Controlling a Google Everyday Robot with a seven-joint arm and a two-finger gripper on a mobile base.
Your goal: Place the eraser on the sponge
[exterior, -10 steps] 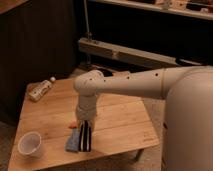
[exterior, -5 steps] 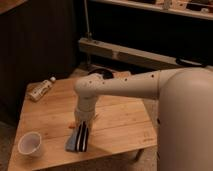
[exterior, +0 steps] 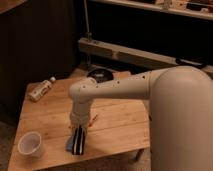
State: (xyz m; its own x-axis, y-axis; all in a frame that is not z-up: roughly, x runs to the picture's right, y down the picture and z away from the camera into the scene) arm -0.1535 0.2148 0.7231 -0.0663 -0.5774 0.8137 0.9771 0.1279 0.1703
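Camera view looks down on a low wooden table (exterior: 117,131) of pale planks. The room is dim, with a dark panelled wall behind and a pale metal rail (exterior: 125,52) running across the back. A strip of greyish floor shows at the lower left.

A white arm (exterior: 125,87) comes in from the right and bends down to the table. The gripper (exterior: 78,125) points downward, low over the near part of the tabletop. How far it is open cannot be told, but it has hold of the eraser.

- Eraser (exterior: 79,141): a black oblong block with a pale stripe along its length. It is directly beneath the gripper, its upper end meeting it and its long axis running toward the near edge.
- Sponge (exterior: 68,145): a flat blue-grey pad showing along the eraser's left side, below the gripper. The eraser overlaps it; whether it rests fully on it cannot be told.

Also noted:
- Orange object (exterior: 93,119), just right of the gripper and mostly hidden.
- White cup (exterior: 30,144), well left of the gripper.
- Bottle (exterior: 41,90), on its side, far left and beyond the gripper.
- Dark round object (exterior: 101,75), beyond the gripper at the far edge.
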